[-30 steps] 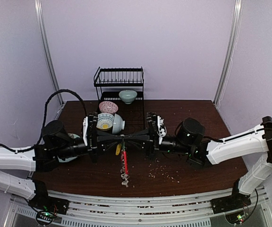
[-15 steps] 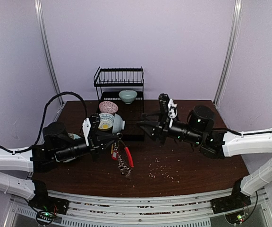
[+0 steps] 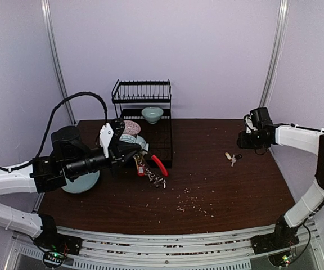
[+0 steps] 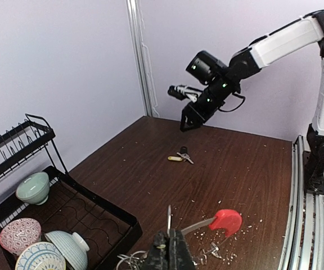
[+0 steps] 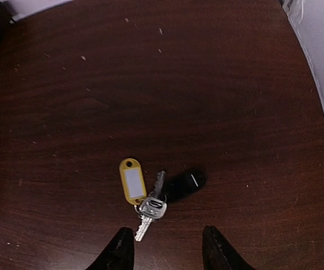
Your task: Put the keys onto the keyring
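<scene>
R gripper (image 5: 167, 251), jaws part open, hovers just over the loose keys (image 5: 149, 203) at right; L gripper (image 3: 129, 156), way off left, pinches the keyring (image 3: 154, 166).

- The keys (image 5: 145, 199) lie on open table (image 3: 246, 191), with room all around them.
- The dish rack (image 3: 142, 90) and its bowls (image 3: 152, 114) block the back left corner.

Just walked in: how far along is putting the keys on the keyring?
Done: the keyring is pinched in the left gripper. In hand: the right gripper, jaws open, hovers over the loose keys. Left: grasping them and threading them on.
</scene>
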Robot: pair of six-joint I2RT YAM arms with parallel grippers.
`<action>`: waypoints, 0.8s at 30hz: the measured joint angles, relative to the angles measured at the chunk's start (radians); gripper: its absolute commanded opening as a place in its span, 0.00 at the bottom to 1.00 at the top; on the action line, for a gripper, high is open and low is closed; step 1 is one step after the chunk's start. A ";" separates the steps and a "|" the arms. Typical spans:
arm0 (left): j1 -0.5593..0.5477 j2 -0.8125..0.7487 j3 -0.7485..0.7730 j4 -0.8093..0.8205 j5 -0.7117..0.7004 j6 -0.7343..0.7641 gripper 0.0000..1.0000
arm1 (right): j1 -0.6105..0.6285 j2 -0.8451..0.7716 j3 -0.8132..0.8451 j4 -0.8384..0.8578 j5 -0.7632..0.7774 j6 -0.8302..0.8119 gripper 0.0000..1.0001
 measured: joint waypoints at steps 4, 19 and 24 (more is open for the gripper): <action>0.010 0.004 0.018 -0.028 0.007 0.031 0.00 | -0.024 0.129 0.056 -0.117 0.024 -0.104 0.41; 0.107 0.049 0.018 -0.082 0.063 0.047 0.00 | -0.013 0.217 0.101 -0.170 -0.077 -0.599 0.38; 0.121 0.057 0.018 -0.085 0.072 0.047 0.00 | -0.013 0.315 0.172 -0.200 -0.074 -0.636 0.35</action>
